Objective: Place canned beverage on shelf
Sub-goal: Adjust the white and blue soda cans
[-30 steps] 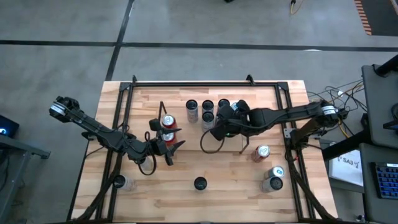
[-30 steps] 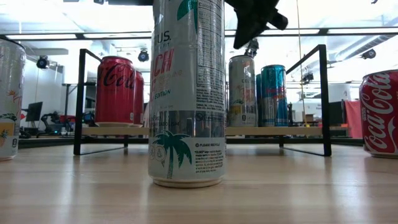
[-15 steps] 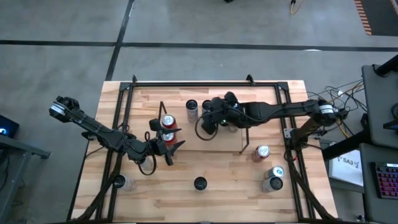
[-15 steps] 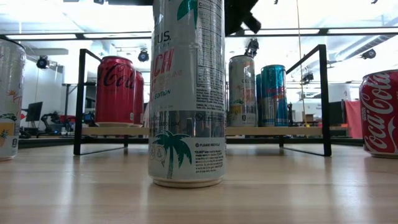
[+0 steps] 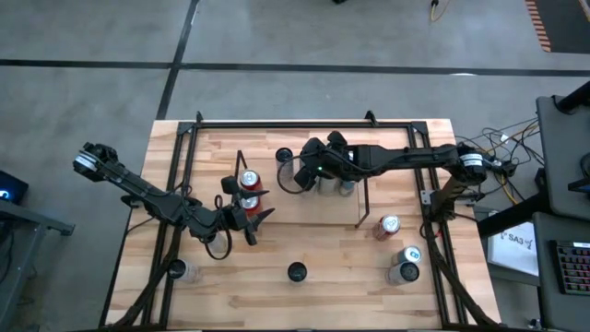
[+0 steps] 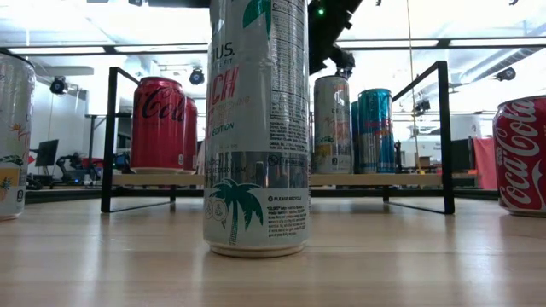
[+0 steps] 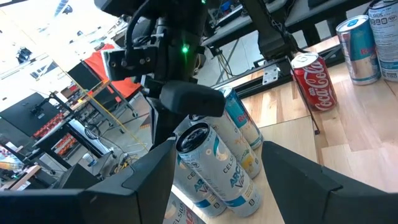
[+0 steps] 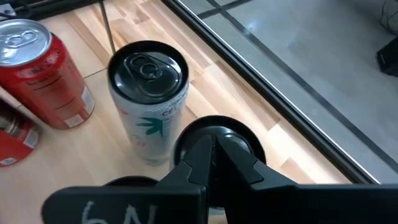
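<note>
The shelf (image 6: 367, 180) has black wire end frames and a wood base. On it stand two red cans (image 5: 247, 181) at its left end and several slim cans (image 6: 333, 124) toward its right. My left gripper (image 5: 261, 205) stands open at the red cans, level, facing along the shelf; whether it touches them, I cannot tell. My right gripper (image 8: 214, 152) is shut and empty. It hangs above the slim cans (image 5: 297, 171), next to a white can with a black top (image 8: 148, 68).
A tall white can (image 6: 256, 128) stands near the table's front middle (image 5: 296, 271). A red can (image 5: 387, 226) and two more cans (image 5: 406, 265) are at the right, and one can (image 5: 180, 269) stands at the near left. A black tube frame (image 5: 304, 124) rims the table.
My right gripper has swung from the shelf's near side toward the table's far and left edges, over the slim cans, turning as it went. It has stayed shut. No can has moved.
</note>
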Motion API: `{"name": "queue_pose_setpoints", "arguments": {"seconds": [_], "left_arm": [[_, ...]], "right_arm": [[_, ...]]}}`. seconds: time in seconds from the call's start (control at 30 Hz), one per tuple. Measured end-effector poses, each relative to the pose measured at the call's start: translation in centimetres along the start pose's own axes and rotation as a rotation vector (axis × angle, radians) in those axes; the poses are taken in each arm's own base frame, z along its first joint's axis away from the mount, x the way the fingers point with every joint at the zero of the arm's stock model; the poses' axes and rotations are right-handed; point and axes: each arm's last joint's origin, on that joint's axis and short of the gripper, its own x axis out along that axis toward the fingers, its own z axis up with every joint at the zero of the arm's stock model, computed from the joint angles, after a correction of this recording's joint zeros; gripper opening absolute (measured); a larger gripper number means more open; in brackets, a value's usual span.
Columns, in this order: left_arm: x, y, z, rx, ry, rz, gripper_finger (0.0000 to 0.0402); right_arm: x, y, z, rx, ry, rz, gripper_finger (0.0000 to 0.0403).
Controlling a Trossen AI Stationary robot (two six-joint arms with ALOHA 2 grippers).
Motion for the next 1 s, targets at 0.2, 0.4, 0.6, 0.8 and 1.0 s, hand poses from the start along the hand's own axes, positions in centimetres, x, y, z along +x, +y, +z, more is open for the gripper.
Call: {"name": "queue_pose_setpoints", "arguments": {"seconds": [0.2, 0.4, 0.6, 0.8, 1.0], "left_arm": [[0.00, -0.01, -0.01, 0.001, 0.001, -0.001, 0.0224], [0.00, -0.01, -0.02, 0.002, 0.001, -0.001, 0.0224], [0.00, -0.01, -0.02, 0.002, 0.001, -0.001, 0.0224], [0.00, -0.01, -0.02, 0.002, 0.001, -0.001, 0.0224], [0.00, -0.01, -0.02, 0.002, 0.001, -0.001, 0.0224]], "right_arm": [[0.36, -0.30, 0.05, 0.002, 0.005, -0.011, 0.0013], [0.51, -0.52, 0.03, 0.004, 0.009, -0.017, 0.0013], [0.87, -0.75, -0.26, 0.004, 0.017, -0.026, 0.0013], [0.96, -0.87, -0.27, 0.006, 0.018, -0.029, 0.0013], [1.03, -1.00, -0.24, 0.008, 0.019, -0.034, 0.0013]]}}
